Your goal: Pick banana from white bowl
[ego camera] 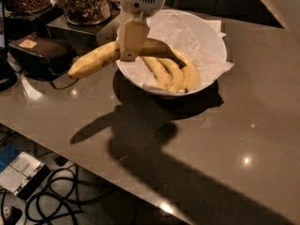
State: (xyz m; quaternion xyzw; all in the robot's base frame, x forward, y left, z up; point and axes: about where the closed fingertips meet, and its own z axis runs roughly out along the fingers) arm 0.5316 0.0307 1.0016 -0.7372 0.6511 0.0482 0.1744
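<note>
So the tool (132, 48) is up at the far left rim of the white bowl (136, 77), clamped around the middle of the banana (93, 60). The banana sticks out left over the tabletop (234, 125), while the bunch (174, 74) sits in the bowl.

From the gripper (133, 43), at upper centre: a joined bunch of short yellow bananas (172, 74) just right; a glass jar of mixed snacks (86, 3) behind-left; a dark brown case (41, 55) left; tangled black cables (61, 203) far below-left.
</note>
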